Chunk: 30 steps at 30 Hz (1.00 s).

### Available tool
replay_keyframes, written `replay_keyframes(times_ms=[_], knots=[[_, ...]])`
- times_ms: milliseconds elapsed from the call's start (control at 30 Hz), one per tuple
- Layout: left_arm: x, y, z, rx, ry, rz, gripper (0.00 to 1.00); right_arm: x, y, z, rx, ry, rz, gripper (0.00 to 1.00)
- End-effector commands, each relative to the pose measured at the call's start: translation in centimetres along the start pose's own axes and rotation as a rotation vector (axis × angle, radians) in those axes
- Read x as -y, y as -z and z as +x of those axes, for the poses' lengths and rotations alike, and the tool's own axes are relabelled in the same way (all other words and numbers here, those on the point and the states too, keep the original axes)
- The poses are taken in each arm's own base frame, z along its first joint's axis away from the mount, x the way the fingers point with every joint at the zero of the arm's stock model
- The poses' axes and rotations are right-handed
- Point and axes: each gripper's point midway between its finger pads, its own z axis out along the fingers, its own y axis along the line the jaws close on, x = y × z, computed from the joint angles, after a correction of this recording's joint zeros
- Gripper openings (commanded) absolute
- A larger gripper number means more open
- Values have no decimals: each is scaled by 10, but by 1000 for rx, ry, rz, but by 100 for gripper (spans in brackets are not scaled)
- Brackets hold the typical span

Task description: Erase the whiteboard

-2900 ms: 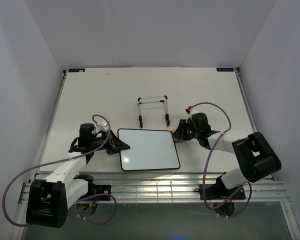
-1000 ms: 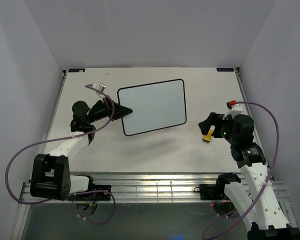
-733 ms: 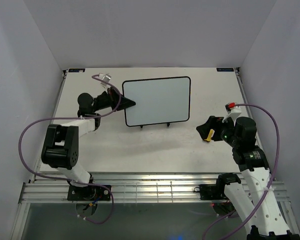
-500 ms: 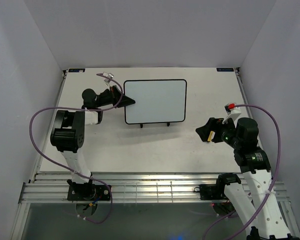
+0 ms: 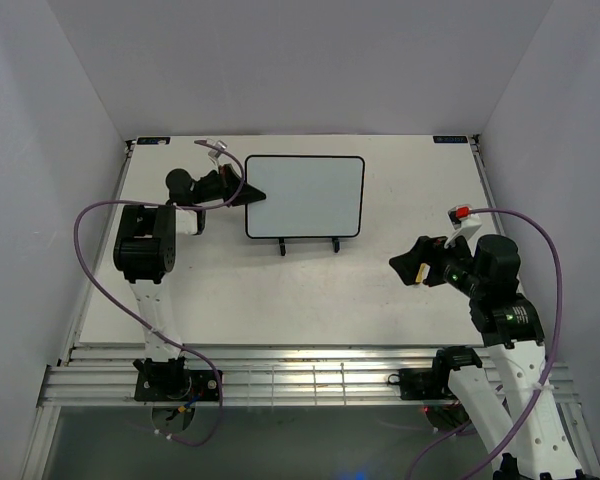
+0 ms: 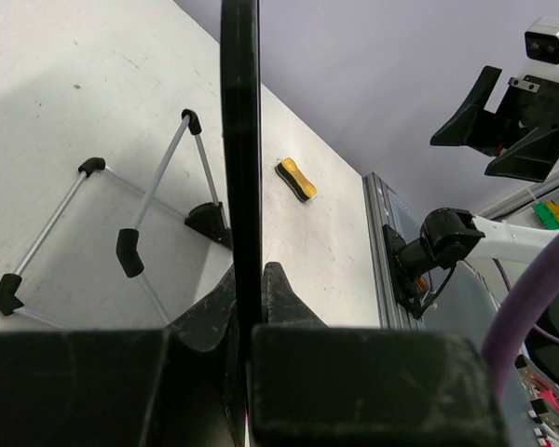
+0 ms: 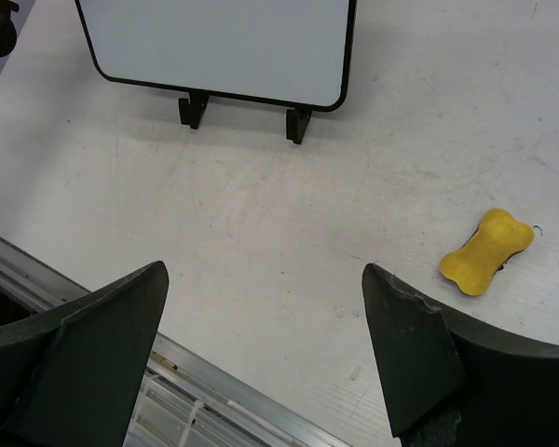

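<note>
Left gripper (image 5: 248, 193): clamped on the left edge of the whiteboard (image 5: 305, 197), which it still holds up over the wire easel (image 7: 194, 109) at far centre, face blank, erasing seemingly done, release pending; right gripper (image 7: 261, 345) wide open, empty.

I have the whiteboard (image 5: 305, 197) in the upper centre of the overhead frame. It is a small white rectangle in a thin black frame with rounded corners, and its face is blank with no marks I can make out. It is held in the air by my left gripper, above the two black feet of the wire stand (image 5: 282, 248). From the left wrist camera I see it edge-on as a vertical black strip.
</note>
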Motion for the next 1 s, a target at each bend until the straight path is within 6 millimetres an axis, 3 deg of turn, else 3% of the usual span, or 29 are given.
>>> replay_keyframes(times_ms=[0, 333, 967], knots=[[23, 2, -34, 53, -388, 73, 0, -9, 3, -11, 22, 34, -41, 90], [13, 1, -40, 89, -462, 59, 0, -9, 3, -9, 19, 42, -46, 90], [-11, 3, 1, 50, -514, 49, 0, -8, -1, -2, 10, 39, -59, 90]])
